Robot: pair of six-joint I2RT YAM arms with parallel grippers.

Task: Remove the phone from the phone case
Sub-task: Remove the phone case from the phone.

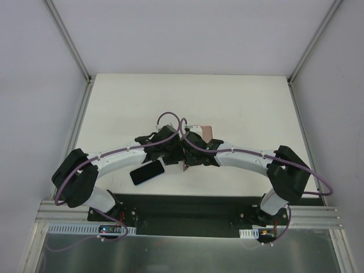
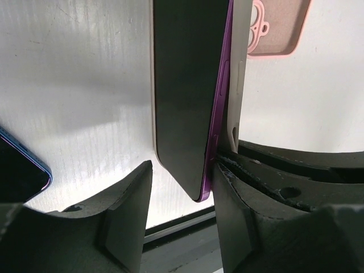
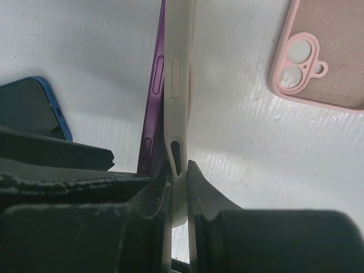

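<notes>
My two arms meet over the middle of a white table (image 1: 239, 102), both grippers on one phone in its case.

My right gripper (image 3: 178, 168) is pinched nearly closed. Its two dark fingers (image 3: 210, 199) squeeze the thin side wall of the cream case (image 3: 181, 68), which stands on edge and runs away from the camera. Just beside the case, on its left in the right wrist view, is the purple phone (image 2: 182, 85). Its side rail has come away from the case wall down near my fingers, while along the far part the two touch.

My left gripper (image 2: 182, 166) is partly open. The phone's lower corner sits between its fingers, dark screen turned toward the finger on the left of the view (image 2: 128, 216), with a gap of bright table showing below. The purple edge rests against the other finger (image 2: 244, 193). I cannot tell whether the first finger touches the screen.

Lying flat on the table are a blue phone (image 1: 147, 172), near my left arm, and an empty pink case (image 3: 318, 62), camera cutouts facing up, beyond my right gripper.
</notes>
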